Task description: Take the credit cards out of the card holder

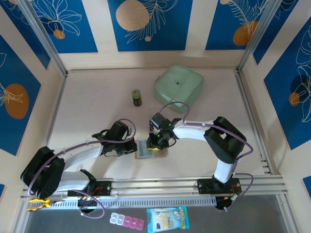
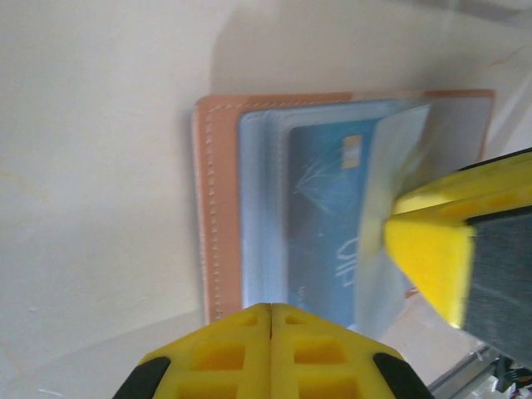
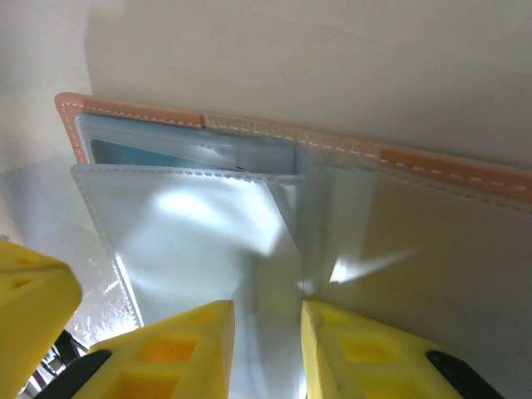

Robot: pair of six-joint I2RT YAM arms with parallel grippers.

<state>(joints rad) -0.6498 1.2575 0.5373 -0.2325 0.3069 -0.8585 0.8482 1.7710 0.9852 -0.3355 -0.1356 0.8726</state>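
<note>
We are parting the clear pockets of the card holder: left tool pressed together, right tool slightly spread. Next we are likely pinching the blue credit card.

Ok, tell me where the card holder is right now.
In the top view the card holder lies open near the front centre, between the left gripper and the right gripper.

A mint-green zip case lies near the far edge of the pale table, right of centre. A small dark green can stands upright just left of it, apart. Beyond the table's near edge, a pink-and-clear pill box and a blue-printed sachet lie side by side.
</note>
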